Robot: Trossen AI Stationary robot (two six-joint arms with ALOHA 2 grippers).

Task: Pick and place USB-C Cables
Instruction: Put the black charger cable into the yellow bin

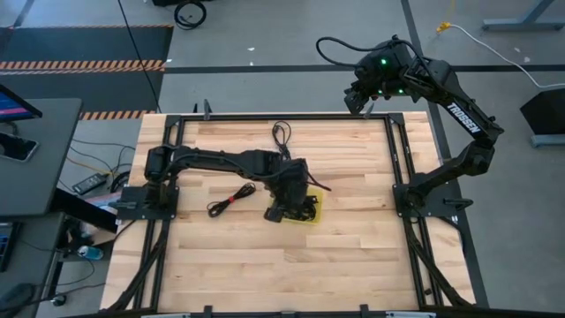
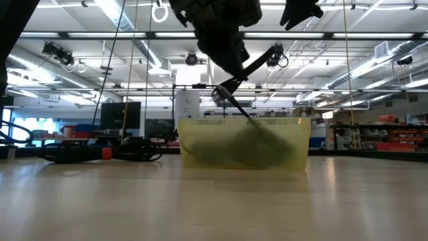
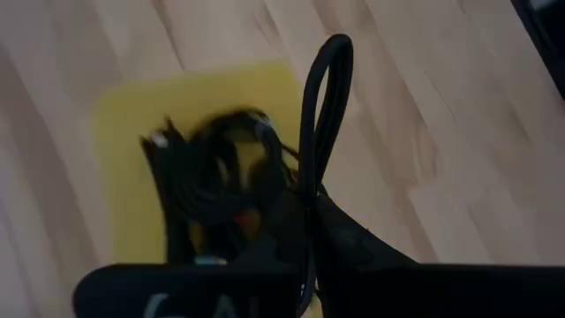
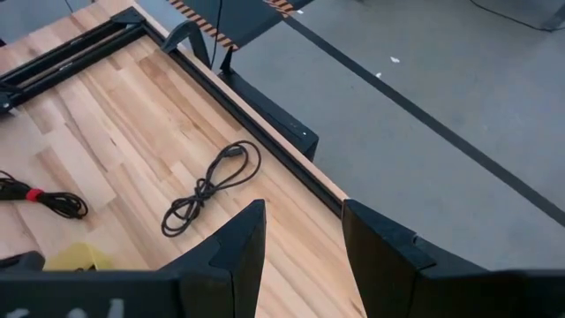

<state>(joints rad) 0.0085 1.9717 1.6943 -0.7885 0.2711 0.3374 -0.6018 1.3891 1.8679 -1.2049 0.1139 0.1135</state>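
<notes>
- The left gripper (image 1: 284,205) is hanging right over the yellow bin (image 1: 316,210), jaws clenched on a USB-C cable (image 3: 320,115) – the wrist view is showing a loop of it sticking out past the fingers, above the bin's floor.
- In the low view that same held cable (image 2: 249,115) is slanting down into the bin (image 2: 294,144), so its long axis is running steeply from the jaws into the bin, with the lower end looking like it's already inside the walls.
- There's a dark tangle of cables (image 3: 207,172) sitting in the bin already; I can't count them.
- 2 cables are lying loose on the table (image 1: 353,265): 1 with a red tie (image 1: 231,200) just beside the bin on the side toward the left arm's base, and 1 plain coil (image 1: 282,134) farther from the bin, near the table's back rail.
- The right gripper (image 4: 298,252) is parked past that back rail, well apart from the bin, jaws spread and gripping nothing. Its camera is picking up the plain coil (image 4: 212,187) and the red-tie one (image 4: 40,199).
- My read: the drop is what's coming, and it hinges on the cable being straight over the bin, which it looks like it is. After that, the red-tie cable is the nearest to the left arm, with the plain coil closer to the right.
</notes>
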